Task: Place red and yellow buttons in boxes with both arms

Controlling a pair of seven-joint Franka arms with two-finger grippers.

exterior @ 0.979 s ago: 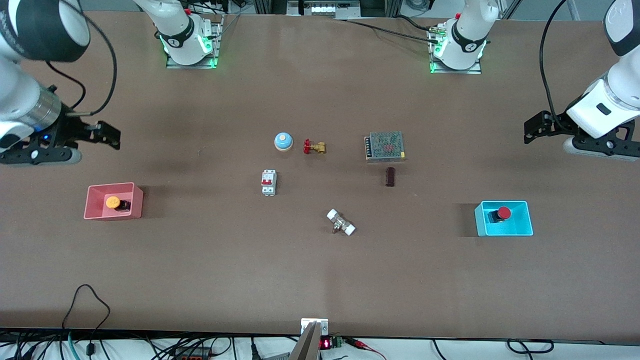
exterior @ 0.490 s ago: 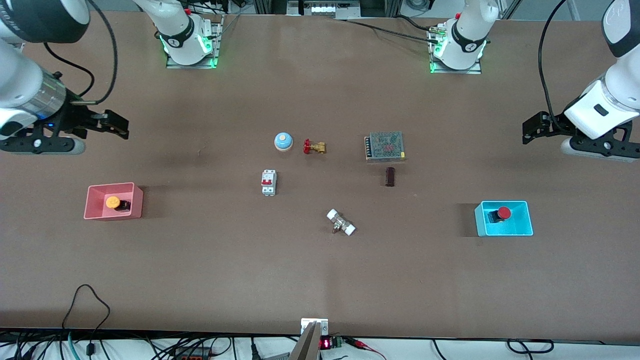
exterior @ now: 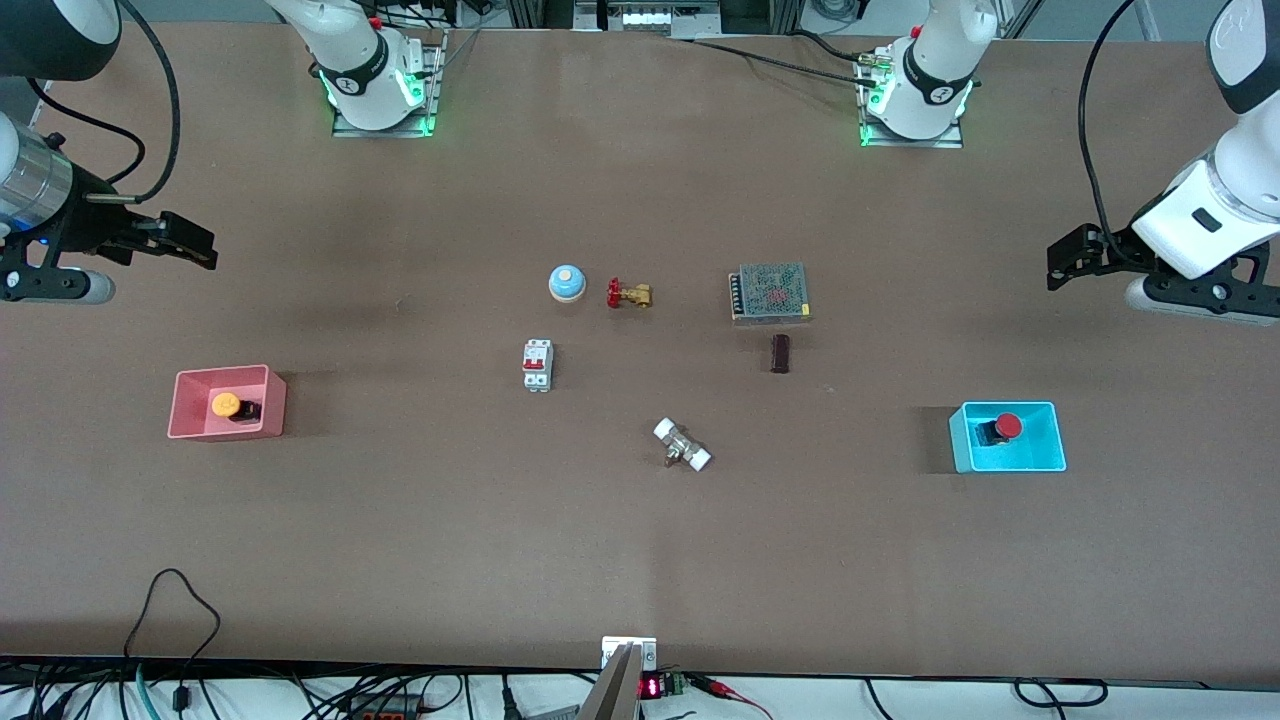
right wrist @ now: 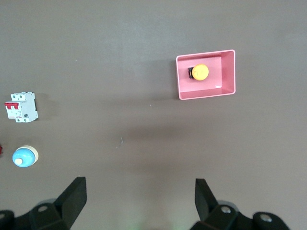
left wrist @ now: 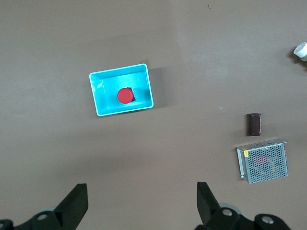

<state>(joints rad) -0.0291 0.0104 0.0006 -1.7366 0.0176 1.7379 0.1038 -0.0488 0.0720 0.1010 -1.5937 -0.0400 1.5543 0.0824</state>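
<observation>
Both buttons look placed: the yellow button (exterior: pixel 225 404) sits in the pink box (exterior: pixel 190 428), below and nearer the camera than the right end effector (exterior: pixel 190 248), whose fingers are spread and empty. The red button (exterior: pixel 1008 425) sits in the cyan box (exterior: pixel 1010 461), likewise below the left end effector (exterior: pixel 1070 262), also spread and empty. Nothing seems left but parking the arms. The brown surface (exterior: pixel 500 560) carries a blue bell (exterior: pixel 566 283), a brass valve (exterior: pixel 629 294), a breaker (exterior: pixel 537 364) and a mesh-topped unit (exterior: pixel 769 292).

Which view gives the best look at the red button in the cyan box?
The left wrist view: it looks straight down on the red button, so the cap shows round inside the cyan box. The front view shows it smaller, with its black base visible. The right wrist view does not show it.
</observation>
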